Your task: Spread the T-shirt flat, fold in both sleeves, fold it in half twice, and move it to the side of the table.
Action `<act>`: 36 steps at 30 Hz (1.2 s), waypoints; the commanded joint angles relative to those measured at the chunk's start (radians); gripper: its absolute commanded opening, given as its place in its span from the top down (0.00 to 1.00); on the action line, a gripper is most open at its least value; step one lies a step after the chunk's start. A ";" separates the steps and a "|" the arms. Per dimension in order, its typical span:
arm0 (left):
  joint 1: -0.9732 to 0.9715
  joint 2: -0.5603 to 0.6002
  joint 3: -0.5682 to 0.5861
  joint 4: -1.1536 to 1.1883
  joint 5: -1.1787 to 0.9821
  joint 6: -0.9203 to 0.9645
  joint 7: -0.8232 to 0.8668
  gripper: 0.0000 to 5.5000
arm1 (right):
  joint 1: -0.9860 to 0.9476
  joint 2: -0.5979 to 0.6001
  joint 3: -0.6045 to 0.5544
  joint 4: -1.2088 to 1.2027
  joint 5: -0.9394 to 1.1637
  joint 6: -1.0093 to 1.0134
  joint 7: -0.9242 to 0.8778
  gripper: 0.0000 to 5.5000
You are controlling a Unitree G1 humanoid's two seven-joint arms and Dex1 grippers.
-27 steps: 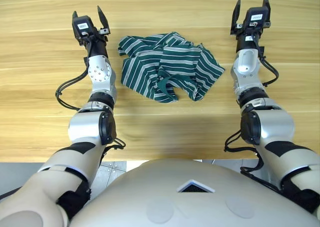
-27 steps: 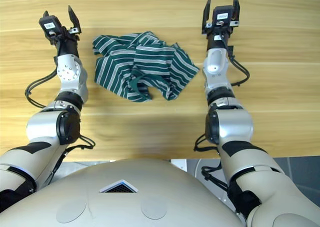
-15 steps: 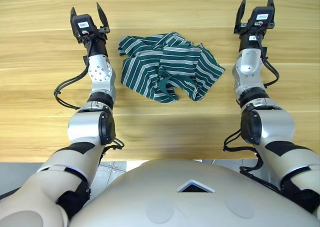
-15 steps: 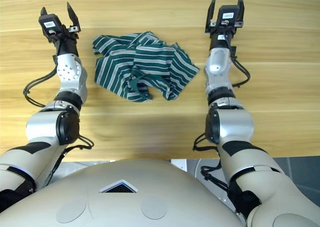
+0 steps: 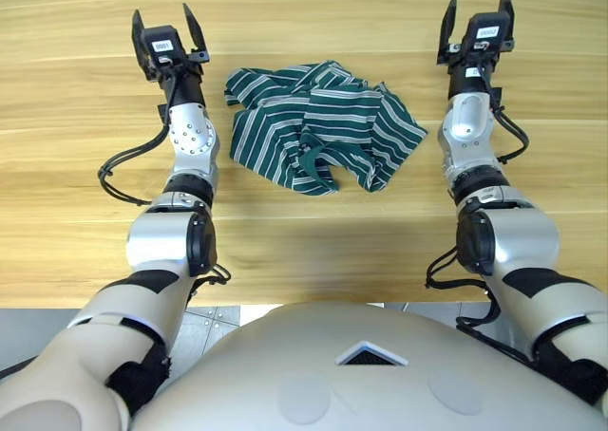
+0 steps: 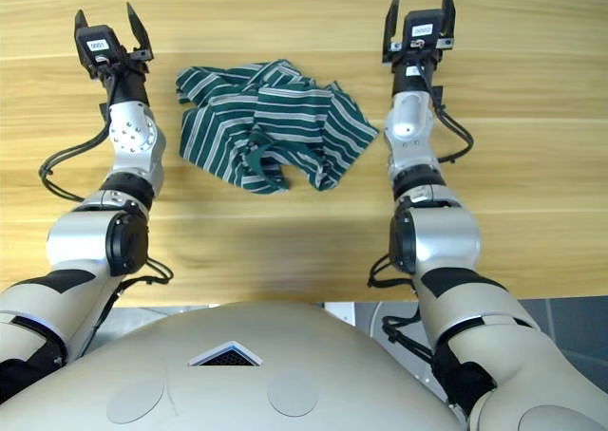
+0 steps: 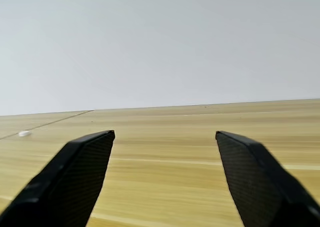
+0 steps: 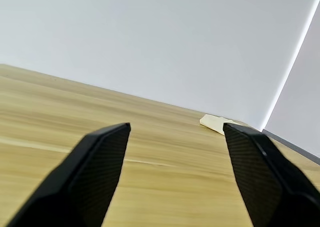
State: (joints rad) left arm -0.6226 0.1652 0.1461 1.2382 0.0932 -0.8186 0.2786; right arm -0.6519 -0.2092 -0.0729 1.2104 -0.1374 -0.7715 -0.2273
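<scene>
Green-striped T-shirt [image 5: 321,123] lies crumpled (unfolded) mid-tabletop [image 5: 76,165]; the left gripper [image 5: 163,29] and right gripper [image 5: 473,14] flank it, jaws wide open, holding nothing.

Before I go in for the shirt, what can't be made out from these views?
T-shirt, head views: sleeves and hem are lost in its own crumpled folds.
Pale object at the far edge of the table, right wrist view: too far off to identify.
White speck, left wrist view: too small.

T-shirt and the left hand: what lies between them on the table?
Nothing: just bare wooden table separates the left hand from the crumpled T-shirt, as the left eye view shows.
</scene>
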 commanded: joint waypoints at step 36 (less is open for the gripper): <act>0.516 0.205 -0.189 -0.796 -0.452 -0.033 -1.151 0.32 | 0.417 -0.446 0.164 -0.498 -0.281 -0.137 0.224 0.37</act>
State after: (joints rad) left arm -0.2057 0.3068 0.0136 0.5538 -0.3968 -0.8559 -0.7947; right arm -0.2945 -0.5929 0.0749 0.8032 -0.3950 -0.9227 -0.0664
